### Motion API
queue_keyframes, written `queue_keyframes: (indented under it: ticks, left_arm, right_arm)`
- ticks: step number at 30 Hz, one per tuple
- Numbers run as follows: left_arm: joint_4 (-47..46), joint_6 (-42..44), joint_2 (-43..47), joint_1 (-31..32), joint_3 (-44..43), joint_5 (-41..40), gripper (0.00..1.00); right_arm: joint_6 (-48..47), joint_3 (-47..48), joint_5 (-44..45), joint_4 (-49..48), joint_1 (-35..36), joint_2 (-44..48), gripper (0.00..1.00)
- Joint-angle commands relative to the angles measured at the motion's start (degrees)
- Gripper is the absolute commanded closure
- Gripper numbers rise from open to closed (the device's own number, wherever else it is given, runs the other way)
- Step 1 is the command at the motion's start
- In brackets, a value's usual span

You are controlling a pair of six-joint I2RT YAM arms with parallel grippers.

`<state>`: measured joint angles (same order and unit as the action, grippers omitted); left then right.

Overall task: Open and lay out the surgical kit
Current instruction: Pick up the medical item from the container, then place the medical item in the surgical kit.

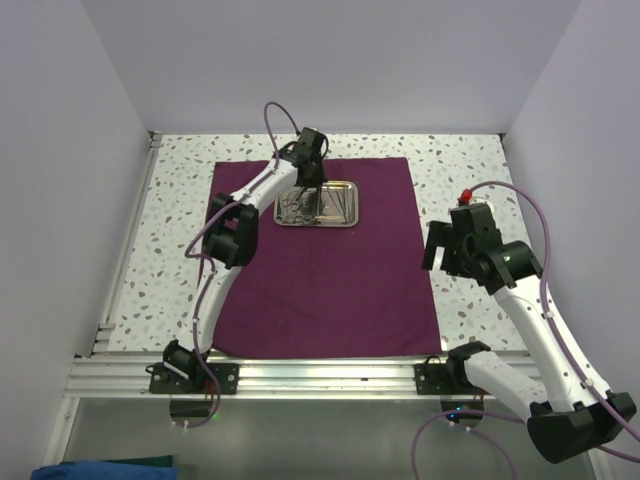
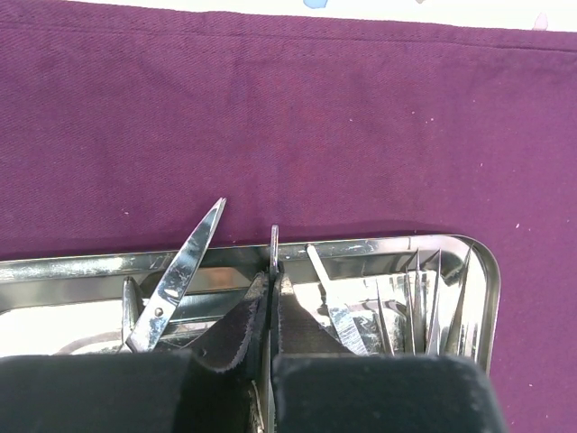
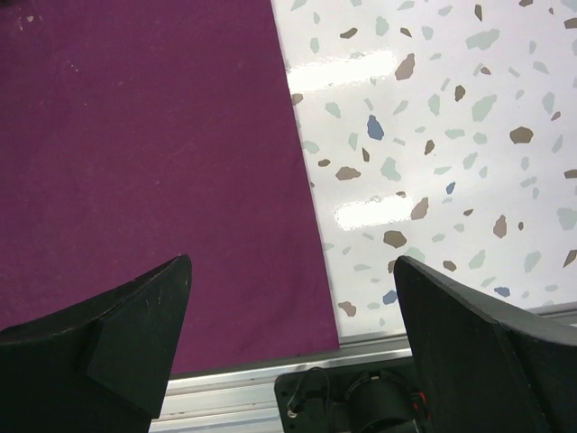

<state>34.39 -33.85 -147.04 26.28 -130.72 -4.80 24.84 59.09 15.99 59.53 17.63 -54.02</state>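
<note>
Left claw [image 2: 270, 290] pinches thin instrument [image 2: 274, 242] over tray [image 2: 388, 244].

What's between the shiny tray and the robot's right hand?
Only bare purple cloth lies between the tray and the right gripper, as the top view shows.

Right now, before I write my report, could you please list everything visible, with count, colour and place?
table: one, white speckled.
cloth: one, dark purple, spread flat on the table.
tray: one, shiny steel, on the cloth's far part.
scissors: one, silver, in the tray, blade crossing its rim.
pointed instruments: several, silver, at one end of the tray; count unclear.
left gripper: one, black, over the tray, shut on a thin silver instrument.
right gripper: one, black, open, above the cloth's right edge.
</note>
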Motion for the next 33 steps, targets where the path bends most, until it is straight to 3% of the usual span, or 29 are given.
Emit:
queue_keyframes:
  ticks: [1, 15, 21, 27, 30, 33]
  left_arm:
    - [2.7, 0.4, -0.5, 0.1, -1.5, -0.8, 1.00]
    - [-1.2, -1.2, 10.6, 0.1, -2.4, -0.9, 1.00]
    - [-0.8, -0.3, 18.8, 0.1, 4.8, -1.9, 1.00]
    - [-3.4, 1.5, 37.4, 0.7, 33.6, -4.3, 1.00]
    - [-5.8, 1.0, 48.2, 0.9, 53.1, -4.9, 1.00]
    - [-6.8, 0.4, 58.7, 2.4, 64.0, -5.0, 1.00]
  right_arm:
    - [-1.0, 0.0, 0.6, -1.6, 0.0, 1.5, 0.02]
    - [-3.5, 3.4, -1.8, -1.5, 0.0, 1.5, 0.02]
    - [-3.9, 4.2, -3.8, -1.3, 0.0, 1.5, 0.02]
    - [-3.8, 4.4, -6.6, -2.7, 0.0, 0.8, 0.02]
    - [-3.6, 4.1, -8.3, -3.6, 0.0, 0.0, 0.02]
    - [-3.7, 3.6, -9.8, -4.9, 0.0, -0.8, 0.02]
